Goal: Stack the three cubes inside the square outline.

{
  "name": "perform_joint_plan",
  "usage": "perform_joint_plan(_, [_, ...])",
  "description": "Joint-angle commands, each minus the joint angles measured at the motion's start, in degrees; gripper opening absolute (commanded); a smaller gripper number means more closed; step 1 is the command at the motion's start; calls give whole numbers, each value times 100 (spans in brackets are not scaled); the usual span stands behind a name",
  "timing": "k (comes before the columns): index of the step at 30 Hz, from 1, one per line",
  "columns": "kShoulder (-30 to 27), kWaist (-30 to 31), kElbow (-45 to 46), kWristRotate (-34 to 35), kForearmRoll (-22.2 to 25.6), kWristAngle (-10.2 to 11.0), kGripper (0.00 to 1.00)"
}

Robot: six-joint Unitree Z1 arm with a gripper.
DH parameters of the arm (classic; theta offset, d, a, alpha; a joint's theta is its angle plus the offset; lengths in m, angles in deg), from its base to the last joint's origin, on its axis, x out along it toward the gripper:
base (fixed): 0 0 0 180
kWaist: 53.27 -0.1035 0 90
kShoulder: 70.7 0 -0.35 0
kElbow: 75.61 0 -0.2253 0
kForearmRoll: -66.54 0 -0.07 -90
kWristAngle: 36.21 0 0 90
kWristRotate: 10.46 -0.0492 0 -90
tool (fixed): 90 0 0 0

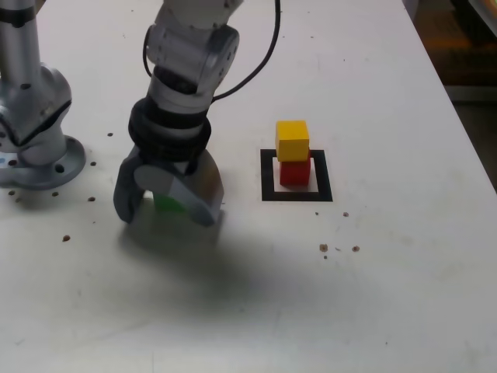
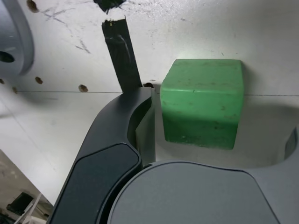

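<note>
The yellow cube (image 1: 293, 140) sits on the red cube (image 1: 294, 172), and both stand inside the black square outline (image 1: 268, 175) on the white table. To the exterior view's left of that stack, my gripper (image 1: 167, 208) is down at the table, open, with one jaw on each side of the green cube (image 1: 165, 203). The jaws and wrist hide most of that cube there. In the wrist view the green cube (image 2: 202, 100) rests flat on the table between the fingers (image 2: 140, 126), close to one and clear of the other. My gripper (image 2: 217, 135) is not closed on it.
A second arm's grey round base (image 1: 35, 151) stands at the exterior view's far left. A black cable (image 1: 264, 54) trails behind my arm. A short black tape bar (image 2: 121, 56) lies near the green cube. The table edge (image 1: 466, 124) runs along the exterior view's right.
</note>
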Motion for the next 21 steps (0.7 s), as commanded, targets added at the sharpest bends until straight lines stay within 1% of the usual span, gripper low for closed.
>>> perform_joint_plan(1, [14,-27,35,14,-18,17,94])
perform_joint_plan(4, [19,-56,40,42,-18,102,83])
perform_joint_plan(6, [18,-64,35,76,-18,167,74])
perform_joint_plan(9, [1,-77,40,154,-58,276,53])
perform_joint_plan(12, [-19,-92,60,225,-148,388,37])
perform_joint_plan(13, [-25,-100,68,245,-181,423,33])
perform_joint_plan(16, [-27,-125,74,271,-228,502,32])
perform_joint_plan(18, [-27,-145,60,278,-231,575,29])
perform_joint_plan(21, [-43,-202,31,278,-218,705,20])
